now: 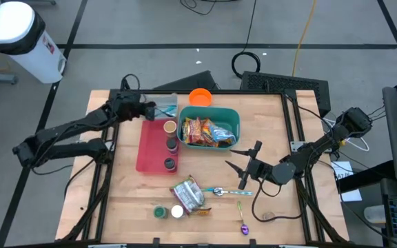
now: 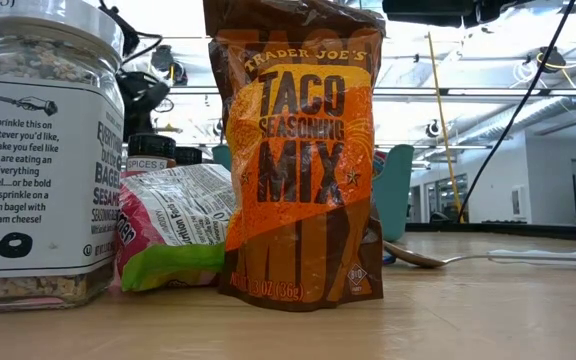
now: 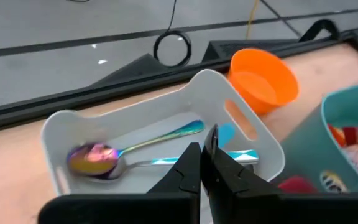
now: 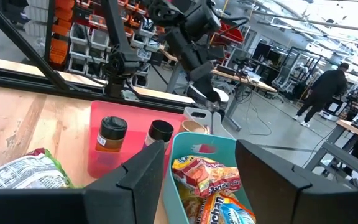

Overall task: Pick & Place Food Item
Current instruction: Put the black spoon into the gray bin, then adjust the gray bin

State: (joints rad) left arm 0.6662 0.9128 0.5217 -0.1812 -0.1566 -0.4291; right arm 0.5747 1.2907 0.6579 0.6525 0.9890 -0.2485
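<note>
Low view alone shows taco mix bag (image 2: 303,150) upright — labels legible.

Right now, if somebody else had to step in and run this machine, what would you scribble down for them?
Left gripper: fingers shut on a spoon, hovering over the white caddy that holds spoons.
Right gripper: fingers open, empty, just in front of the teal bin.
Teal bin already holds snack packets.
Still loose at the table's front: taco seasoning pouch, a chip bag, bagel seasoning jar.
Red tray holds spice jars.
Left: pick up the next food item.
</note>
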